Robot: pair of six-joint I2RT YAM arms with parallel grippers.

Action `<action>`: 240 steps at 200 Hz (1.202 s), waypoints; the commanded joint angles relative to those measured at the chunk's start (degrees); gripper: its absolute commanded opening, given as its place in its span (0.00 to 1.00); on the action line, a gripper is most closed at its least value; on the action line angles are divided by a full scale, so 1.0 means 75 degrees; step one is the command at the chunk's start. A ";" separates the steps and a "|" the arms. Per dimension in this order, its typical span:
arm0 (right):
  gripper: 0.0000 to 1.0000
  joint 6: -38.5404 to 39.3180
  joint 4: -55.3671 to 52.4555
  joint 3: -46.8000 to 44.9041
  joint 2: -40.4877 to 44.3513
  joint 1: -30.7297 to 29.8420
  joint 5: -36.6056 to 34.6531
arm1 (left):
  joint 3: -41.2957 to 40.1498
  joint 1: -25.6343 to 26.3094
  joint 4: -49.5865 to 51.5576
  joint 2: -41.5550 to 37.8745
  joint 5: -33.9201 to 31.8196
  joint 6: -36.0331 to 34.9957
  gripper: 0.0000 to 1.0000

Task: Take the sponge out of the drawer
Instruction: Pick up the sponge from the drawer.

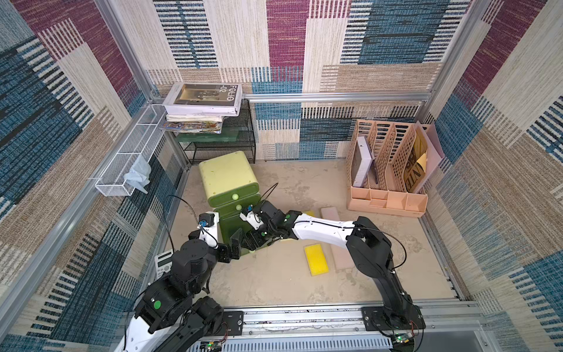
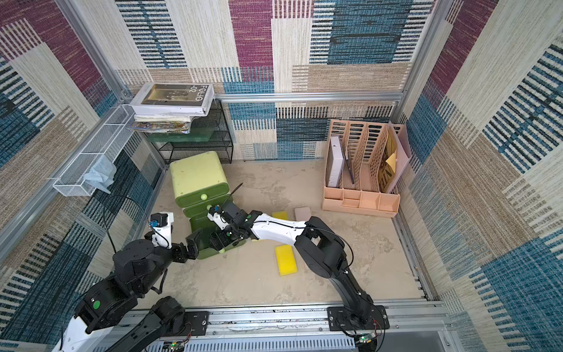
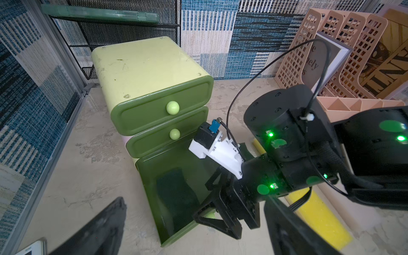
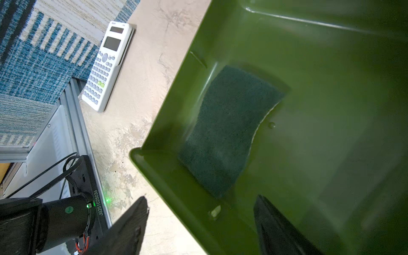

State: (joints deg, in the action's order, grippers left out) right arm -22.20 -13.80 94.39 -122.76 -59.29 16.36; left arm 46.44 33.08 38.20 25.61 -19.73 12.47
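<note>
The green cabinet has its bottom drawer pulled out. A dark green sponge lies flat on the drawer floor against one side wall, and it also shows in the left wrist view. My right gripper hangs open over the drawer's front wall, one finger outside it and one inside, just short of the sponge's near end. It holds nothing. My left gripper is open and empty, beside the drawer's front left corner in both top views.
A yellow sponge and pale pink pads lie on the table right of the drawer, under the right arm. A white calculator lies left of the drawer. A pink file organizer stands back right, a black mesh rack behind the cabinet.
</note>
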 commanded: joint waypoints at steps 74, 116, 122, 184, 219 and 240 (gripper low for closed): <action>0.78 -0.0623 0.0003 0.0870 -0.0603 -0.0010 -0.0998 | -0.0001 -0.0004 -0.0183 -0.0001 -0.0077 -0.0040 1.00; 0.75 -0.0700 -0.0030 0.1301 -0.1058 -0.0008 -0.1056 | 0.0008 -0.0004 -0.0183 -0.0027 -0.0089 -0.0035 1.00; 0.75 -0.0697 -0.0057 0.1392 -0.1138 -0.0012 -0.1062 | 0.0002 -0.0010 -0.0183 -0.0035 -0.0099 -0.0034 1.00; 0.72 -0.0640 -0.0391 0.2165 -0.1814 -0.0008 -0.1158 | -0.0011 -0.0004 -0.0183 -0.0039 -0.0103 -0.0027 1.00; 0.70 -0.0557 -0.0572 0.2545 -0.2113 -0.0014 -0.1182 | -0.0012 -0.0005 -0.0182 -0.0039 -0.0089 -0.0028 1.00; 0.70 -0.0489 -0.0640 0.2700 -0.2248 -0.0006 -0.1196 | -0.0013 -0.0004 -0.0176 -0.0042 -0.0100 -0.0028 1.00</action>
State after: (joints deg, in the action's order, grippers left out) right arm -26.70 -16.60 113.56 -138.43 -59.31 7.62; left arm 46.39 33.08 38.20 25.43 -19.79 12.47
